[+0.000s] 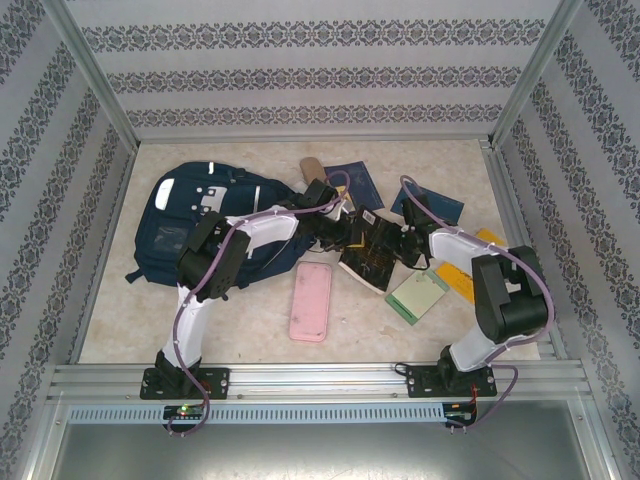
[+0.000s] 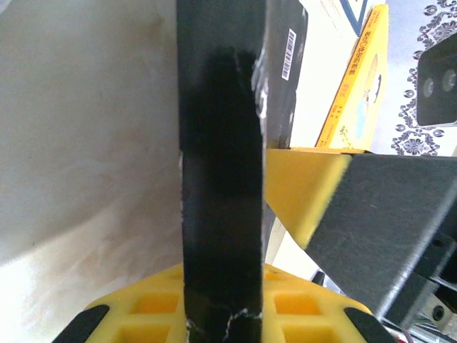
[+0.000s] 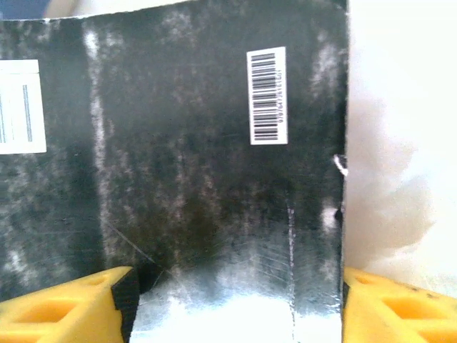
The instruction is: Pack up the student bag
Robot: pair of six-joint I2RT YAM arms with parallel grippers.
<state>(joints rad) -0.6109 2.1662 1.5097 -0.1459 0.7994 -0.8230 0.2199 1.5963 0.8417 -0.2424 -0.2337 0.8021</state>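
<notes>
The student bag (image 1: pixel 195 215) is a large navy backpack lying at the back left of the table. A black book (image 1: pixel 368 255) with a barcode is held off the table to the right of the bag, between both arms. My left gripper (image 1: pixel 338 238) is shut on it. In the left wrist view its yellow fingers (image 2: pixel 150 304) clamp the book's black edge (image 2: pixel 221 143). My right gripper (image 1: pixel 405 245) stands open against the book's cover (image 3: pixel 200 164). Its fingers (image 3: pixel 64 311) are spread wide, the right one at the cover's edge.
A pink pencil case (image 1: pixel 311 300) lies in front of the book. To the right are a green notebook (image 1: pixel 417 296) and a yellow book (image 1: pixel 455 283). Blue books (image 1: pixel 350 183) and a tan item (image 1: pixel 310 165) lie behind. Metal frame rails border the table.
</notes>
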